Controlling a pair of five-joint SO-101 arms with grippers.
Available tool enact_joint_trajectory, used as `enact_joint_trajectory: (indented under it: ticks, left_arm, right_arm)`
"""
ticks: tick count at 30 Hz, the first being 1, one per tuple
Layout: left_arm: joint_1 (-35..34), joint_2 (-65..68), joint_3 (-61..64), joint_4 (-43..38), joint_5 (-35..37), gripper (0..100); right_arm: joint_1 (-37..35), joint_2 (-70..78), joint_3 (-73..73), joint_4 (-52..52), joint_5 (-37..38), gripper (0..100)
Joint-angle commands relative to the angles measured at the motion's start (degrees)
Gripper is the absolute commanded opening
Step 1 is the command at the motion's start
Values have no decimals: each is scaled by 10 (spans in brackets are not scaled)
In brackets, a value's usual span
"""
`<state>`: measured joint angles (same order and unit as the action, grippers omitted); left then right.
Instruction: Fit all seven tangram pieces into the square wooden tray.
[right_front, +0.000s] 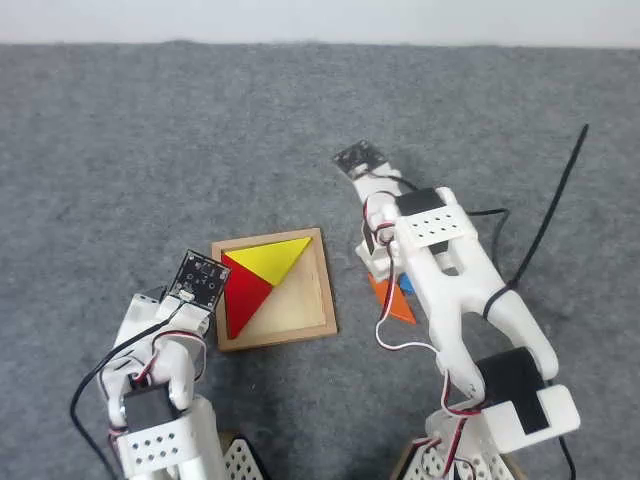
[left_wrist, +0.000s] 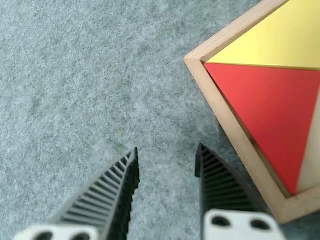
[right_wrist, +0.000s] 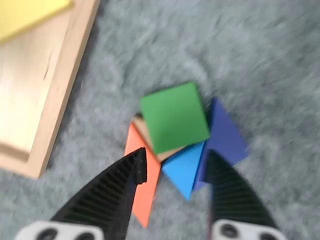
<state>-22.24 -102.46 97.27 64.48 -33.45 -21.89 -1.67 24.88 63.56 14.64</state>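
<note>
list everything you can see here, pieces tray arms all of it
wooden tray: one, light wood, on the mat between the arms
yellow triangle: one, yellow, in the tray
red triangle: one, red, in the tray, touching the yellow
green square: one, green, atop the loose pile beside the tray
orange parallelogram: one, orange, pile's tray side
light blue triangle: one, light blue, in the pile
dark blue piece: one, dark blue, in the pile
tan piece: one, tan, mostly under the green square
grey mat: one, grey, covers the table
left gripper: one, black, open, beside a tray corner
right gripper: one, black, open, above the pile
</note>
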Motion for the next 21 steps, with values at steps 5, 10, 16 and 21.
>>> enact_joint_trajectory:
  ticks: [5, 10, 16, 21]
  left_arm:
    - [-4, -11, -7, 1, -5, 177]
    - [-4, -11, -7, 1, -5, 177]
    - [-4, -11, -7, 1, -5, 177]
    - [-4, -11, -7, 1, -5, 177]
  right_arm:
    - [7, 44, -67, -53, 37, 303]
    - [7, 155, -188, 17, 53, 303]
    - [8, 261, -294, 102, 106, 303]
    - [9, 313, -343, 133, 124, 302]
